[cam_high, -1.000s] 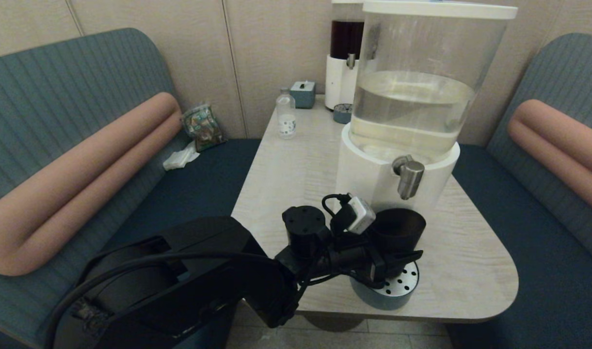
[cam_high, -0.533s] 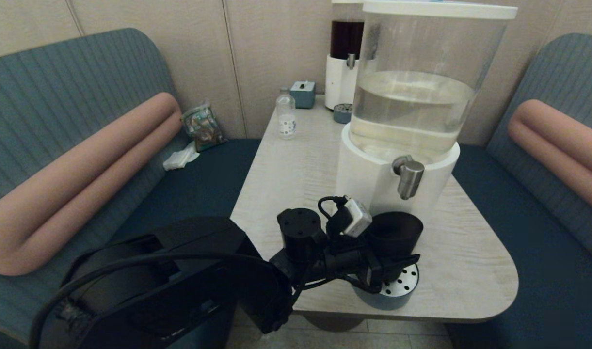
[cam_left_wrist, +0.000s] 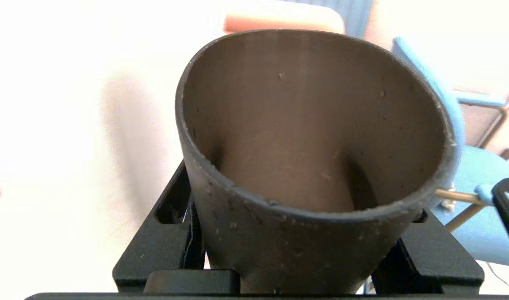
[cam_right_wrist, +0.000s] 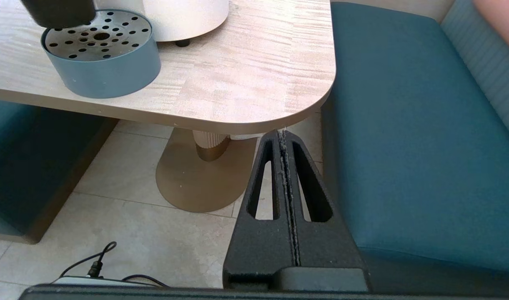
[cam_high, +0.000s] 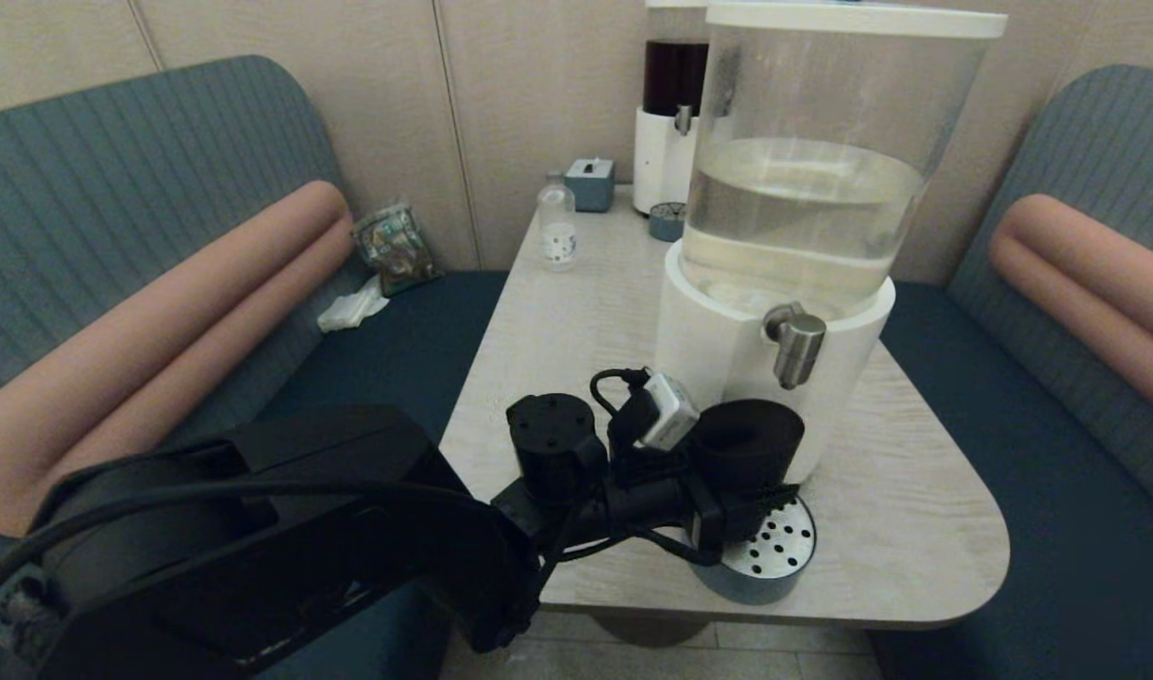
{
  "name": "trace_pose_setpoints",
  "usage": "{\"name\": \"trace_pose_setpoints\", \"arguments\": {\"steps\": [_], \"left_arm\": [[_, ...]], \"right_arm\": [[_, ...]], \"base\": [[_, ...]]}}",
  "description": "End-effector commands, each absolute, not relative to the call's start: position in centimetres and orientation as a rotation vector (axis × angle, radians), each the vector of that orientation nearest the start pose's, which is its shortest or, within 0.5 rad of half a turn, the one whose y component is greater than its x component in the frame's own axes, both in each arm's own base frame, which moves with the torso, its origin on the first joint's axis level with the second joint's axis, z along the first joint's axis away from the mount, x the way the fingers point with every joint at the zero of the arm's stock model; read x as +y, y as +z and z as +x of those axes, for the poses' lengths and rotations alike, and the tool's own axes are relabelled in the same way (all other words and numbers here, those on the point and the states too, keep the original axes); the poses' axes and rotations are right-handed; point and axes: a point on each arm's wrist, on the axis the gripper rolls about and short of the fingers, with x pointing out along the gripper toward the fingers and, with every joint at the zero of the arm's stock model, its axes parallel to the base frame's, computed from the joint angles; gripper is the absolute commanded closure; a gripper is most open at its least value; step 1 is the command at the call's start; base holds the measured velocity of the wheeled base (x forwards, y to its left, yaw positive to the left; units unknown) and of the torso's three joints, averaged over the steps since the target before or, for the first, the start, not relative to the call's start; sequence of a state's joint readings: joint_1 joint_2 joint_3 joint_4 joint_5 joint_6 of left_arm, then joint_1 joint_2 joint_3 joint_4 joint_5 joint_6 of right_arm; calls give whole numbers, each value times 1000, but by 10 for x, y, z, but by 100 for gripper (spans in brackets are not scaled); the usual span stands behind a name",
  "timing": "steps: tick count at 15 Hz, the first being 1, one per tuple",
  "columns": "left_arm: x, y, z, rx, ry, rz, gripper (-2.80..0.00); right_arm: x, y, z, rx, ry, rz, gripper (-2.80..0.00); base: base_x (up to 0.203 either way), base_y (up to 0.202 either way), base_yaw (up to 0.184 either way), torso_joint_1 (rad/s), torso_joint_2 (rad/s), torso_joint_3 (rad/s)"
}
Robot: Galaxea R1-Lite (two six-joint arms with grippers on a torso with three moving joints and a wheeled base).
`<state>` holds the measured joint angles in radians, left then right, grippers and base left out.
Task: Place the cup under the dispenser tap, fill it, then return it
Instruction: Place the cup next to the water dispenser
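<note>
Two dispensers (cam_high: 784, 189), one cup (cam_high: 746, 439), one bottle (cam_high: 557, 227).

The dispenser (cam_high: 774, 312) stands on the desk (cam_high: 897, 529) toward its right edge, its tap (cam_high: 798, 348) facing the near edge above a drip tray (cam_high: 770, 557) at that edge. The cup (cam_high: 748, 442), held in the left end effector (cam_high: 741, 496), sits over the tray's left part, left of the tap. A bottle (cam_high: 557, 225), a small box (cam_high: 590, 182) and a second dispenser (cam_high: 669, 113) stand along the far edge.

The cup (cam_left_wrist: 304, 175) is looking like matte dark plastic, a bit wet with small droplets. The tap (cam_high: 799, 348) is showing brushed steel, and the table (cam_right_wrist: 246, 75) is wearing a pale woodgrain finish, pretty smooth.
</note>
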<state>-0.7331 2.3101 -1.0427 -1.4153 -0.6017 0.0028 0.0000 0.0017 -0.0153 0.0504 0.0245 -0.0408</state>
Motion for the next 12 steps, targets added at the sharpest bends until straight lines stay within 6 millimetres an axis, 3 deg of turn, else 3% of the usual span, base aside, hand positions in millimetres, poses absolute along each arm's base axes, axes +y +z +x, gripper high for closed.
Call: {"name": "trace_pose_setpoints", "arguments": {"steps": [1,7,9,12], "left_arm": [[-281,98,307,-172,-1313,-8,0],[-244,109,307,-153,-1243,0,0],[-224,112,310,-145,-1199,5,0],[-179,114,325,-139,-1082,14,0]], "right_arm": [[1,75,-24,38,25,-41,0],[1,75,-24,38,27,-41,0],[1,75,-24,38,25,-41,0],[1,75,-24,38,27,-41,0]], "base": [[0,0,0,0,0,0],[0,0,0,0,0,0],[0,0,0,0,0,0],[0,0,0,0,0,0]]}}
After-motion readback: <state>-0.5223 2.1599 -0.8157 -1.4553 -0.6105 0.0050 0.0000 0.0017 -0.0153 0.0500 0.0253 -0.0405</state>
